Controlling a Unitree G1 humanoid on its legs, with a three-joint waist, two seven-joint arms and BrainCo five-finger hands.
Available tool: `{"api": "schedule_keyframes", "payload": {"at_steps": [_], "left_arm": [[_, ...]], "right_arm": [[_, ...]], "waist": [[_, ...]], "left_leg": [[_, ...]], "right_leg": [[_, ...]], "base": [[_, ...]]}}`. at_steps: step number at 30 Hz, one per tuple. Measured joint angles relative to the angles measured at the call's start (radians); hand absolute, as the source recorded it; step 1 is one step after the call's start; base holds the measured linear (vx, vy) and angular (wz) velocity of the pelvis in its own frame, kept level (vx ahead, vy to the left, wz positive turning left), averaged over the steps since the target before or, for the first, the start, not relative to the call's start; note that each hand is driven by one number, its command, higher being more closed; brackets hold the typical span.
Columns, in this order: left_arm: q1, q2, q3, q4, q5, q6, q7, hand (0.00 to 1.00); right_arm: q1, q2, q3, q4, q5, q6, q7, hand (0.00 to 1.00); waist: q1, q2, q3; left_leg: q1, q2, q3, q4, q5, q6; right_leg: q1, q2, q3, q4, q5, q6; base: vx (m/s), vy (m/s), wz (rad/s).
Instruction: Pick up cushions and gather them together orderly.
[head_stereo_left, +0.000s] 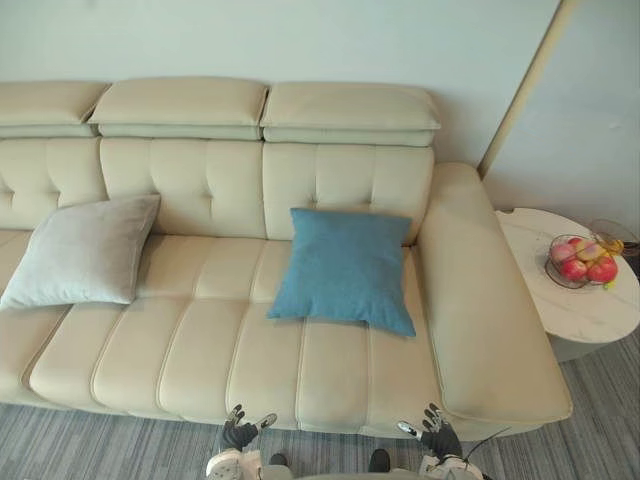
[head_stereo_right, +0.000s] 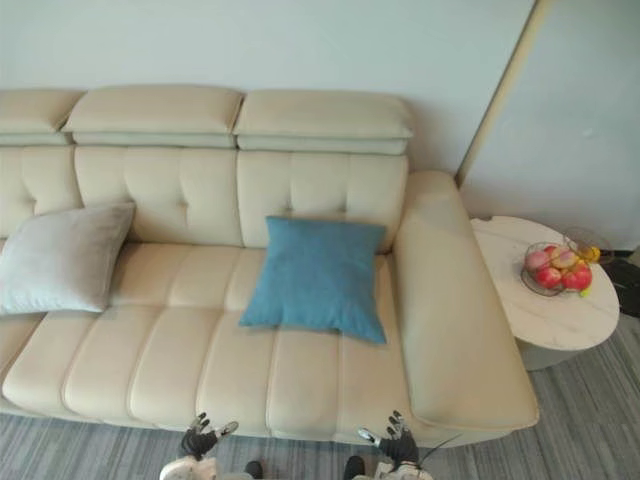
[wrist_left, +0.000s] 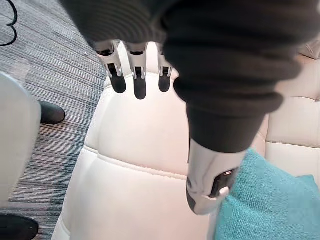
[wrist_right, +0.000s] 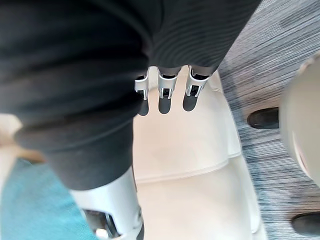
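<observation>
While the left hand (head_stereo_left: 238, 432) and the right hand (head_stereo_left: 437, 432) hover low before the cream sofa (head_stereo_left: 200, 345), just off its front edge, the two cushions lie well apart on the seat; the blue cushion (head_stereo_left: 345, 268) sits toward the right end, tilted back with its upper edge against the tufted backrest (head_stereo_left: 210, 180) and close beside the broad armrest (head_stereo_left: 485, 310); the grey cushion (head_stereo_left: 85, 250) leans on the same backrest far over at the left, with a bare stretch of seat between the two. Neither hand touches a cushion or anything else. Seen from the left wrist, the left hand's fingers (wrist_left: 139, 75) run straight in a row above the seat's front panel, the thumb (wrist_left: 207, 187) held apart from them and nothing between; a corner of the blue cushion shows past the thumb. From the right wrist it is much the same: fingers (wrist_right: 165, 90) straight and relaxed over the pale leather, thumb apart, the hand empty, with blue cloth at the edge. Beyond the armrest stands a round pale side table (head_stereo_left: 585, 310); on it rests a wire bowl (head_stereo_left: 555, 275) of fruit (head_stereo_left: 575, 268), mostly red with a little yellow. Grey striped carpet (head_stereo_left: 100, 445) runs along the sofa's front.
</observation>
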Motion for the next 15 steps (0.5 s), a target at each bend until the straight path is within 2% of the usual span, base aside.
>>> {"api": "schedule_keyframes", "payload": {"at_steps": [1,2,3,4,5,7,8,9,11,12,15], "left_arm": [[-0.024,0.004,0.018,0.002,0.009,0.008,0.000,0.00],[-0.029,-0.004,0.032,0.001,0.009,0.010,-0.001,0.00],[-0.028,-0.009,0.045,0.000,0.010,0.013,-0.003,0.00],[-0.022,-0.015,0.046,0.002,0.010,0.015,-0.006,0.00],[-0.026,-0.029,0.044,0.002,0.022,0.016,-0.009,0.00],[-0.040,-0.052,0.030,0.008,0.035,0.016,-0.019,0.00],[-0.048,-0.064,0.025,0.009,0.038,0.018,-0.024,0.00],[-0.061,-0.064,0.015,0.009,0.038,0.024,-0.026,0.00],[-0.072,-0.037,-0.010,0.013,0.047,0.034,-0.020,0.00],[-0.072,-0.028,-0.019,0.018,0.048,0.035,-0.020,0.00],[-0.088,-0.026,-0.062,0.051,0.057,0.035,-0.017,0.00]], "right_arm": [[-0.031,0.011,-0.006,-0.001,0.000,-0.003,-0.001,0.00],[-0.049,0.012,-0.011,0.001,0.000,-0.002,-0.001,0.00],[-0.058,0.012,-0.017,0.000,0.000,0.000,-0.002,0.00],[-0.053,0.010,-0.023,-0.004,0.000,-0.001,-0.002,0.00],[-0.047,0.006,-0.035,-0.004,0.000,0.002,-0.001,0.00],[-0.048,-0.004,-0.039,-0.004,0.000,0.006,-0.001,0.00],[-0.049,-0.009,-0.040,-0.002,-0.001,0.011,0.000,0.00],[-0.062,-0.005,-0.043,0.007,-0.001,0.020,0.000,0.00],[-0.063,0.032,-0.036,0.028,-0.002,0.031,0.008,0.00],[-0.062,0.041,-0.035,0.029,-0.003,0.033,0.007,0.00],[-0.081,0.032,-0.033,0.053,-0.041,0.033,-0.005,0.00]], "waist": [[0.005,-0.014,0.023],[0.008,-0.012,0.035],[0.004,-0.011,0.041],[-0.004,-0.011,0.040],[-0.013,0.002,0.031],[-0.023,0.023,0.018],[-0.025,0.033,0.012],[-0.030,0.020,0.011],[-0.042,-0.034,0.012],[-0.042,-0.048,0.011],[-0.043,-0.044,0.022]], "left_leg": [[-0.054,0.007,0.007,0.143,-0.057,0.038],[-0.093,0.021,0.023,0.309,-0.102,0.080],[-0.104,0.038,0.034,0.468,-0.128,0.078],[-0.078,0.058,0.043,0.590,-0.146,0.061],[-0.040,0.082,0.042,0.668,-0.159,0.040],[0.030,0.108,0.039,0.680,-0.156,0.024],[0.067,0.109,0.041,0.610,-0.088,0.014],[0.095,0.067,0.045,0.509,-0.160,-0.026],[0.100,0.029,0.066,0.415,-0.190,0.004],[0.114,0.015,0.079,0.373,-0.220,0.014],[0.145,-0.004,0.128,0.305,-0.334,0.033]], "right_leg": [[-0.026,-0.016,0.000,0.020,-0.001,-0.007],[-0.032,-0.017,0.002,0.035,-0.001,-0.015],[-0.027,-0.016,0.010,0.042,0.000,-0.015],[-0.018,-0.021,0.012,0.040,0.002,-0.014],[-0.018,-0.022,0.012,0.039,0.008,-0.009],[-0.031,-0.023,0.012,0.040,0.038,0.010],[-0.054,-0.022,0.012,0.040,0.060,0.024],[-0.081,-0.039,0.014,0.030,0.095,0.032],[-0.118,-0.056,0.006,0.031,0.111,0.030],[-0.129,-0.065,-0.001,0.021,0.132,0.020],[-0.160,-0.069,0.022,-0.004,0.199,0.035]], "base": [[-0.06,-0.025,-0.18],[-0.05,-0.029,-0.27],[-0.10,0.000,-0.25],[-0.14,0.058,-0.16],[-0.13,0.100,-0.06],[-0.10,0.167,0.05],[-0.19,0.286,0.14],[-0.15,0.202,0.15],[-0.18,0.129,0.09],[-0.20,0.151,-0.06],[-0.25,0.208,-0.26]]}}
